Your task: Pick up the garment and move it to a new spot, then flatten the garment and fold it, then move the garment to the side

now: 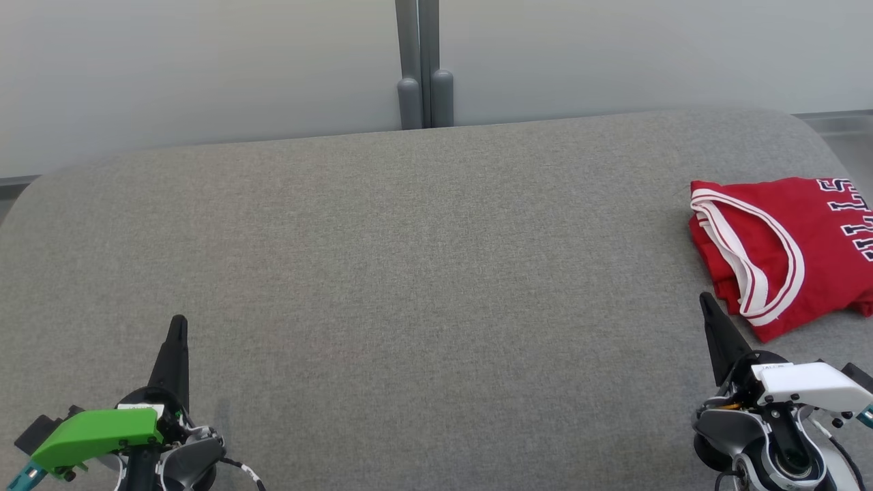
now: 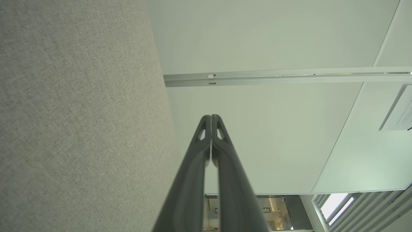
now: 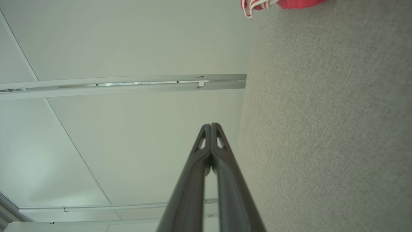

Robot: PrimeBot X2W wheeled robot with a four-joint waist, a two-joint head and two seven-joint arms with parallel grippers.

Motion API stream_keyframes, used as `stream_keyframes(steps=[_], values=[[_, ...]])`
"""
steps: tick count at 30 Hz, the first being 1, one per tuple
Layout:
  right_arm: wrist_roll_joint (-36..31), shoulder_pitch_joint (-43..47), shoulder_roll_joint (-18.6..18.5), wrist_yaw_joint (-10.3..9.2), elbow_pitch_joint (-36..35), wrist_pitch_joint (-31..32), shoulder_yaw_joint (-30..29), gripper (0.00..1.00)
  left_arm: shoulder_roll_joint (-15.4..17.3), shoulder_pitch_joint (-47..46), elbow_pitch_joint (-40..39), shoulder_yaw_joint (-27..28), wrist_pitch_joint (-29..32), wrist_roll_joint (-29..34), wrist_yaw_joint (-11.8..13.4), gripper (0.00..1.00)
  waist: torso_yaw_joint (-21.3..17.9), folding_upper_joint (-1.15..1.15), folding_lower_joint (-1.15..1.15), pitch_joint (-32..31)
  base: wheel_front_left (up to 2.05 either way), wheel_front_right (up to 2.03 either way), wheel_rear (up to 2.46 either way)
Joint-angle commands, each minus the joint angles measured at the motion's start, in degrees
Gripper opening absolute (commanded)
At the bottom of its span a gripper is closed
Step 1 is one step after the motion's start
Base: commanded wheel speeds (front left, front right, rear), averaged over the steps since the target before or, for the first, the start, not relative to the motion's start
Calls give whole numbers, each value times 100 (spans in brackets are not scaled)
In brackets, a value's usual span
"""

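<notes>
Beside the closed right gripper [image 1: 704, 300], a red-and-white cloth jersey [image 1: 811, 232] is lying, looking soft, pinchable at its striped edge; left gripper [image 1: 179, 322] closed too

1. The garment is a red basketball jersey [image 1: 825, 232], with white-striped trim round one opening and dark, white-edged lettering.
2. It lies folded into a compact, slightly rumpled stack, the trimmed opening uppermost.
3. It rests near the right claw [image 1: 704, 299], just ahead of its tip and a little to its right, lying free and apart from it.
</notes>
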Motion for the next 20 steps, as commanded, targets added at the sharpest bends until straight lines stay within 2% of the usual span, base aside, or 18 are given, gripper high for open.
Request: stream_keyframes(steps=[1, 20], values=[[43, 40, -24, 2, -29, 6, -7, 0, 36, -56, -8, 16, 11, -12, -25, 0, 0, 0, 0, 0, 0, 0, 0], [43, 41, -24, 2, -29, 6, -6, 0, 36, -56, -9, 16, 11, -12, -25, 0, 0, 0, 0, 0, 0, 0, 0]])
